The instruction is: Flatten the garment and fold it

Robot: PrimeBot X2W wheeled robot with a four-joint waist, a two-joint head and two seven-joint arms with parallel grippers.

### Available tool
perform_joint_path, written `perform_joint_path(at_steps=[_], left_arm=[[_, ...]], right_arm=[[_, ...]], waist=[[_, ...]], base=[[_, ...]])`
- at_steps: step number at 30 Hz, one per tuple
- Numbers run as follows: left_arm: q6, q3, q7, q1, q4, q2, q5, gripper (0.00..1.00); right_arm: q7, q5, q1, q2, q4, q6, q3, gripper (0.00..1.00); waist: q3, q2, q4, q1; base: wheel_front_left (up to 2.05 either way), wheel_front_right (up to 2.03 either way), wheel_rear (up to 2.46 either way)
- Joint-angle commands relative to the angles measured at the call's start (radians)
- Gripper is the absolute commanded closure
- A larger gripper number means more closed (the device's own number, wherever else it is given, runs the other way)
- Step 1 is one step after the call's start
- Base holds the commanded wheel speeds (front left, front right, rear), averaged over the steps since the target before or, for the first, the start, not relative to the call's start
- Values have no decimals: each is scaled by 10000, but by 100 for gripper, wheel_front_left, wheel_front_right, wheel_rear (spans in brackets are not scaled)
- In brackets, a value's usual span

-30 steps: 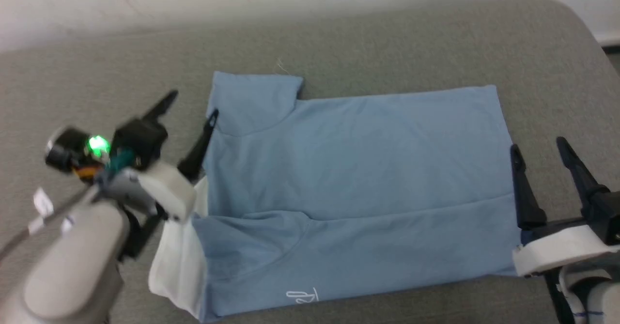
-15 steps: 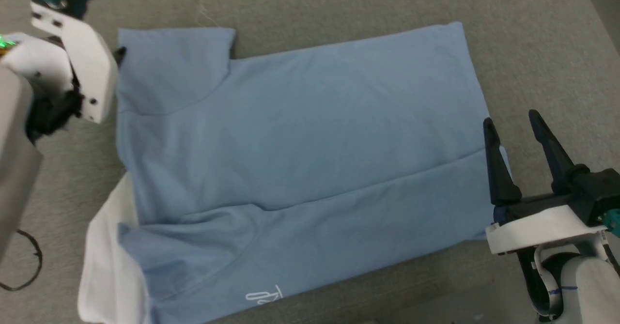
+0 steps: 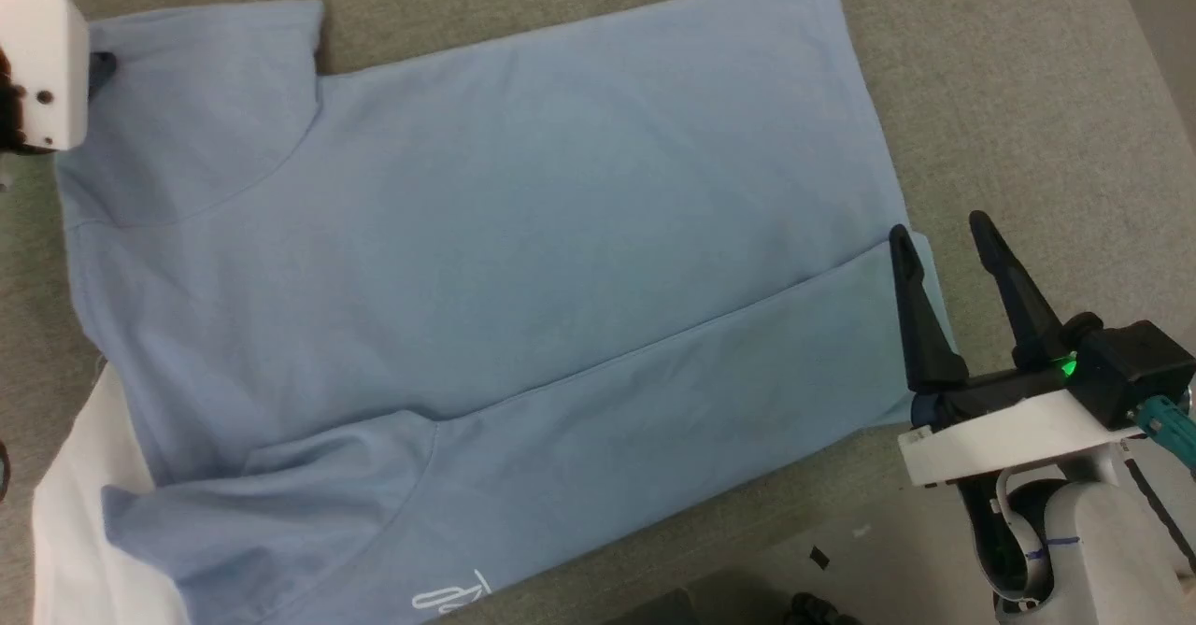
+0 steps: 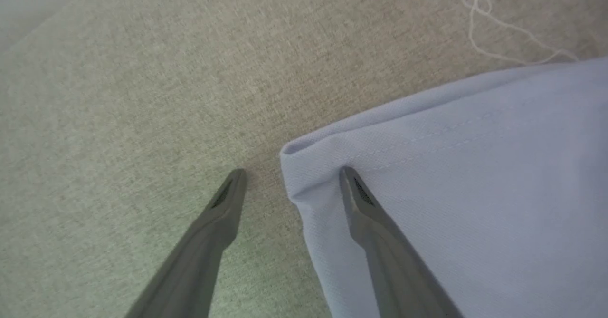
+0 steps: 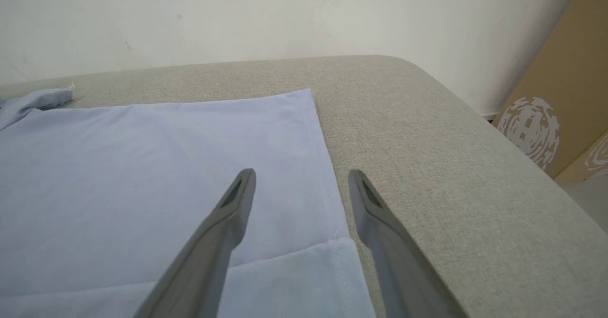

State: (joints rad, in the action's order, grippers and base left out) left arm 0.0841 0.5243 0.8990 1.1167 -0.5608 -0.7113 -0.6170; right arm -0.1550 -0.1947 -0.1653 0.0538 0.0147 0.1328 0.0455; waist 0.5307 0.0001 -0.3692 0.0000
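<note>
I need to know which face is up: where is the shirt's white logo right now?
In the head view the logo sits at the bottom edge, left of centre, on the near folded strip of the garment, right of the white fabric.

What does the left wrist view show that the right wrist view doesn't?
Left wrist: the left pincer straddling a sleeve corner of the shirt, and a loose white thread on the cushion. Right wrist: the right pincer over the shirt's hem, a folded-over flap, the wall and a cardboard box. Both: blue shirt, grey cushion, open pincer.
</note>
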Motion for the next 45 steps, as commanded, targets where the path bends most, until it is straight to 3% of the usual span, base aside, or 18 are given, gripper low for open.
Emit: perform_joint_path(at_steps=[1, 3, 5, 9, 15, 19, 23, 30, 38, 45], left_arm=[[-50, 99, 155, -120, -146, -7, -44, 0], [68, 115, 339, -293, -112, 57, -331, 0], [139, -37, 512, -475, -71, 218, -843, 100], [3, -112, 238, -660, 27, 184, -870, 100], [-233, -182, -2168, -843, 210, 276, -140, 100], [-162, 149, -3537, -1046, 303, 533, 408, 100], [102, 459, -4580, -1287, 645, 907, 518, 100], [308, 1061, -5803, -1656, 2048, 1194, 812, 100], [-21, 1509, -6178, -2333, 4289, 1323, 1198, 100], [-336, 1912, -6026, -2794, 5668, 1429, 1469, 100]], right_arm=[[-85, -8, -177, -33, -38, -21, -38, 0], [-111, 19, -194, -34, -92, -21, -90, 0], [-126, 46, -209, -34, -148, -21, -164, 0], [-51, 219, -231, -34, -231, -21, -362, 0], [430, 477, -257, 55, -172, -21, -746, 0], [1452, 187, -341, 1000, -108, -21, -769, 0], [3228, -1020, -642, 2180, -13, -21, -562, 0], [5755, -2098, -1979, 4680, -379, -21, 333, 0], [7393, -2580, -4044, 6428, -1678, -21, 1772, 0], [7646, -2554, -5520, 7367, -2906, -21, 2833, 0]], waist=[[196, -1, -179, 0], [205, -1, -164, 0], [206, -1, -110, 0], [83, -1, 122, 0], [-510, -1, 651, 0], [-1069, -1, 1154, 0], [-1478, -1, 1666, 0], [-1354, -1, 2572, 0], [-730, -1, 3695, 0], [-281, -1, 4489, 0]], base=[[0, 0, 0], [0, 0, 0], [0, 0, 0], [0, 0, 0], [0, 0, 0], [0, 0, 0], [0, 0, 0], [0, 0, 0], [0, 0, 0], [0, 0, 0]])
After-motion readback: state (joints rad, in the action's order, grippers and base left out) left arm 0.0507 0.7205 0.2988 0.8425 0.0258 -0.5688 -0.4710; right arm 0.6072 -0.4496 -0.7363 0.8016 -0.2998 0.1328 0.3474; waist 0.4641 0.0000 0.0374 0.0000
